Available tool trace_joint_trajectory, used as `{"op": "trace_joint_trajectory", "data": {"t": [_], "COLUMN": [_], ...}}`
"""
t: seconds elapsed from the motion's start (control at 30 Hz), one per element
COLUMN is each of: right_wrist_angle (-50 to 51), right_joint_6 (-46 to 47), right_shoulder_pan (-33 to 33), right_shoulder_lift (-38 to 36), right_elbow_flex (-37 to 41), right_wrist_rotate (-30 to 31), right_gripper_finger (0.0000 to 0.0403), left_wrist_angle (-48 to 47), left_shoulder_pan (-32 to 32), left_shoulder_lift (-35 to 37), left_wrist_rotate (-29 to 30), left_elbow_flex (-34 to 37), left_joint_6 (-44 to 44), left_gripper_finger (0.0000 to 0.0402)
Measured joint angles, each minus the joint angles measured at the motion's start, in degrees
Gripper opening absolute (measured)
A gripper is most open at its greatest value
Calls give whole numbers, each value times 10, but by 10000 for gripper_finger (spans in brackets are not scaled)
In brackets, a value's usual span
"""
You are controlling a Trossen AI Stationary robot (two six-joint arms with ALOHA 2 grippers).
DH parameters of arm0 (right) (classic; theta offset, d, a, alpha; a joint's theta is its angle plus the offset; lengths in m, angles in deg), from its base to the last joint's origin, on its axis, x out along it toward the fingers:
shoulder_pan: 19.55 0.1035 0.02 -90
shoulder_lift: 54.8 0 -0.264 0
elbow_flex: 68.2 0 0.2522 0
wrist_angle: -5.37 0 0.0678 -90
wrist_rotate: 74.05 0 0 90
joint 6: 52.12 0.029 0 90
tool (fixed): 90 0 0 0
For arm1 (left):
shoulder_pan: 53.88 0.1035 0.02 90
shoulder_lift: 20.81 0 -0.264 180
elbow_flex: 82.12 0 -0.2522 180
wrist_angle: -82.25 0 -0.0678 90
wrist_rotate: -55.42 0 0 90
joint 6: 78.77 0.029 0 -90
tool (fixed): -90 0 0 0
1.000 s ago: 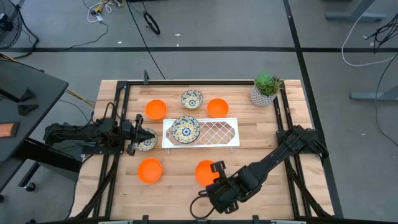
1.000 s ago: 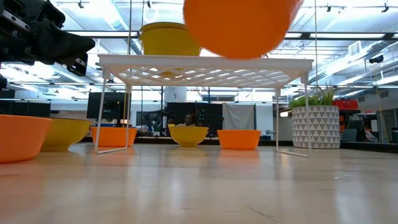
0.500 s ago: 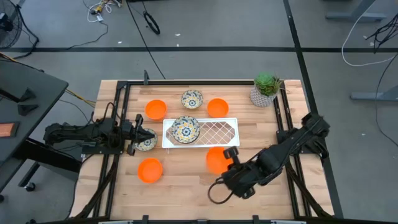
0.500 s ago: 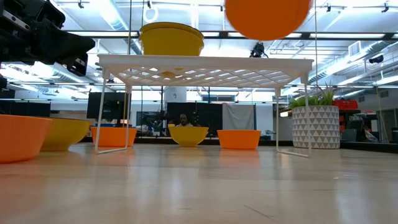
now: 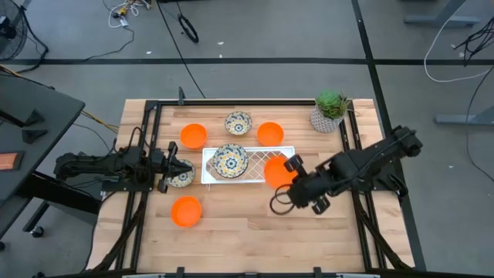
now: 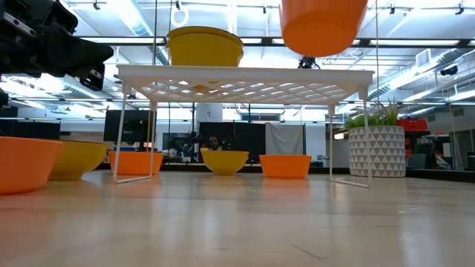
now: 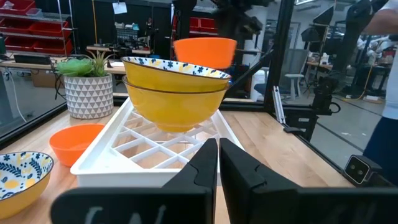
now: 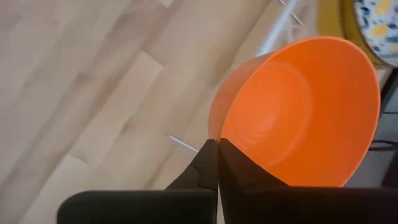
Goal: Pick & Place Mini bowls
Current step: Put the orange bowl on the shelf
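My right gripper is shut on a plain orange mini bowl, which it holds in the air over the right half of the white wire rack. In the low view this bowl hangs above the rack top. Two stacked floral bowls sit on the rack's left half. Other orange bowls and floral bowls rest on the table. My left gripper waits shut at the table's left, level, beside the rack. My right gripper pinches the orange bowl's rim on the side nearest the arm. One finger is inside the bowl and one is outside the wall. The fingers slant down from the table's right and near side. The bowl is lifted clear, mouth up and somewhat tilted.
A potted green plant stands at the far right corner. A black frame runs around the wooden tabletop. There is bare wood along the near edge, right of the orange bowl lying there.
My right gripper has carried the orange bowl up and toward the table's far edge, slightly rightward, from near the front edge to over the rack's right half. Its wrist has rolled on the way. It has stayed shut on the rim.
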Motion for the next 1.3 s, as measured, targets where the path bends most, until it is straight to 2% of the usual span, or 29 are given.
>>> {"op": "trace_joint_trajectory", "data": {"t": [0.27, 0.53, 0.83, 1.1, 1.3], "right_wrist_angle": [18, 23, 25, 13, -9], "right_joint_6": [-35, -53, -54, -54, -75], "right_shoulder_pan": [-68, -108, -112, -108, -99], "right_shoulder_lift": [-2, 4, 15, 15, 15], "right_elbow_flex": [0, 0, 1, 44, 48], "right_wrist_rotate": [2, 2, 0, 1, -5], "right_gripper_finger": [0, 0, 0, 0, 0], "left_wrist_angle": [0, 0, 0, 0, 0], "left_shoulder_pan": [0, 0, 0, 0, 0], "left_shoulder_lift": [0, 0, 0, 0, 0], "left_wrist_rotate": [0, 0, 0, 0, 0], "left_elbow_flex": [0, 0, 0, 0, 0], "left_joint_6": [0, 0, 0, 0, 0], "left_gripper_finger": [23, 23, 23, 23, 23]}}
